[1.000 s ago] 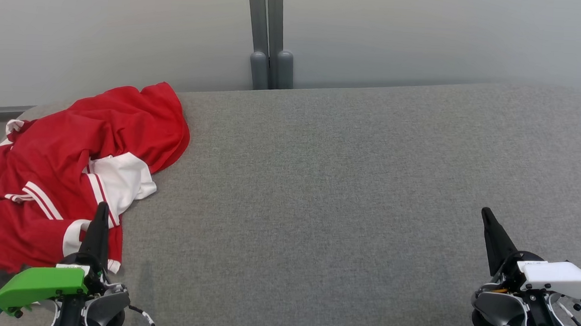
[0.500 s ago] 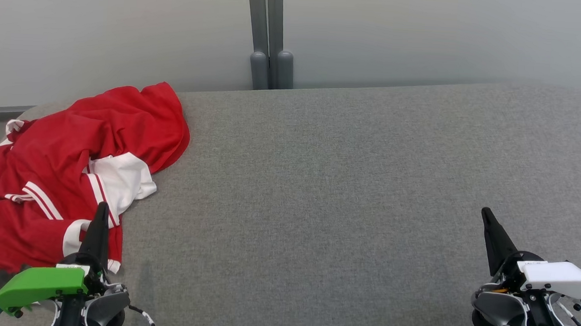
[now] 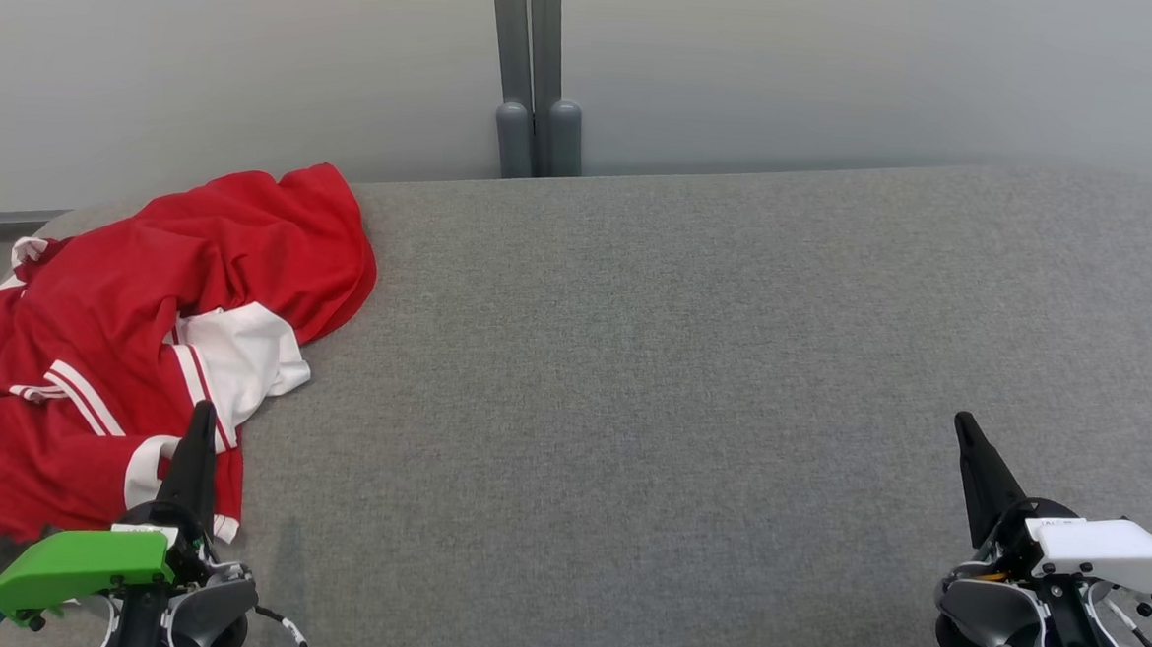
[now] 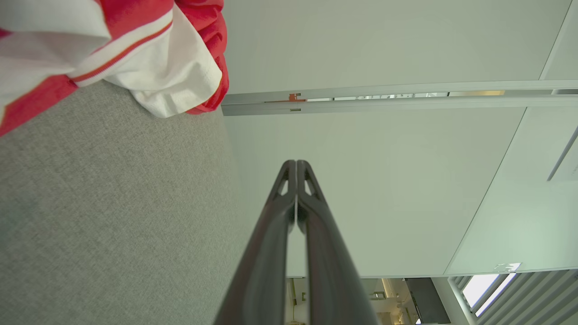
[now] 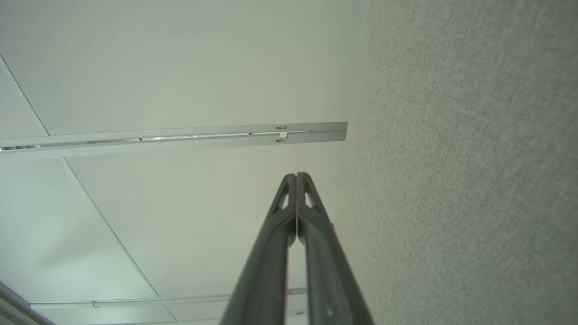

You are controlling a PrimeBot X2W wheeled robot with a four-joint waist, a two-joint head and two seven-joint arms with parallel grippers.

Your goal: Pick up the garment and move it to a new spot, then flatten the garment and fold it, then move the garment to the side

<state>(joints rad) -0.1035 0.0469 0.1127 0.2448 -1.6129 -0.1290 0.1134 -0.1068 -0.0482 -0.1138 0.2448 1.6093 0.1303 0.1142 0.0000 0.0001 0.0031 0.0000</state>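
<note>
**Pick-up not yet begun: red garment heaped at the left, both grippers closed and empty**

Here's the picture. The garment (image 3: 141, 340), red with white striped sleeves, lies crumpled at the far left end of the grey padded table (image 3: 682, 369), bunched up and reaching the table's left edge. The whole middle and right of the table is bare.

The left gripper (image 3: 201, 417) sits low at the near left, its two dark fingers pressed tight together and holding nothing. In the head view its tip overlaps the near hem of the garment, but I cannot tell whether it touches the cloth. The left wrist view has the fingers pointing off toward the wall, with the white sleeve up in the corner and none of it between them.

Over on the other side, the right gripper (image 3: 965, 423) is also pinched closed and empty, above bare grey and well apart from the garment.

So I'd call this the very start: step one, the pick-up, with flattening, folding and setting aside all to come. The next move looks like the left arm's job. Its jaws need to part, the fingers need to tip down onto the heap, and they should close on a thick fold rather than one loose layer. The clear middle of the table is the natural new spot. The right arm would have to come well across to help spread the garment out.
</note>
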